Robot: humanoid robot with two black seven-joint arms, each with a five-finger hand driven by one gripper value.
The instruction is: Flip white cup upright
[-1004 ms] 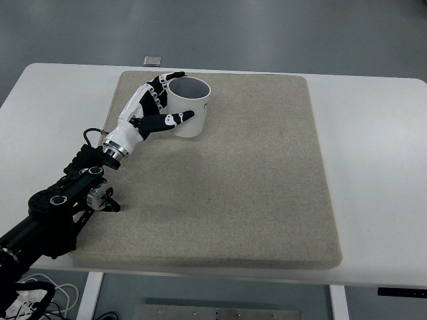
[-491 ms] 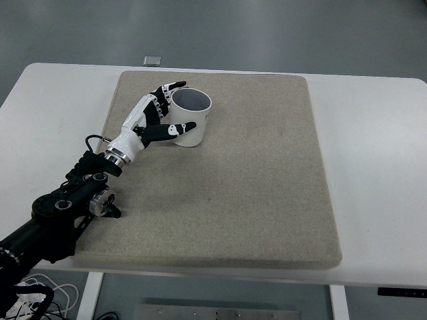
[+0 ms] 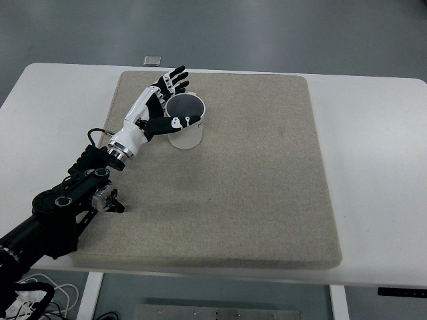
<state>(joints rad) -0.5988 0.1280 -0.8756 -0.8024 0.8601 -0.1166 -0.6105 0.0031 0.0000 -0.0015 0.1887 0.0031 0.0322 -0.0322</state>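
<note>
The left hand (image 3: 155,111) lies against the left side of the cup (image 3: 185,121). Its fingers (image 3: 175,77) are extended and spread, pointing toward the far edge of the mat (image 3: 253,193), and pass just beside the cup's far-left rim. The thumb (image 3: 175,122) crosses the near-left part of the rim and wall. The hand looks loosened rather than clamped: the fingers do not wrap the cup, and only the thumb clearly touches it. Whether any finger also touches the wall cannot be told.

The hand is white with black joints and fingertips. A metal wrist ring joins it to the black left arm (image 3: 60,207), which enters from the lower left corner and lies over the mat's near-left part.

The cup is white and cylindrical. It stands upright on the mat with its mouth facing up. The interior appears dark grey and holds nothing visible. A small dark mark shows on the outer wall at the right, near the rim; it is too small to read. The cup sits in the far-left part of the mat, well apart from the mat's right edge.

The mat is beige, square with rounded corners, and covers most of the white table (image 3: 373,173). A small grey object (image 3: 153,61) lies on the floor beyond the table's far edge.
</note>
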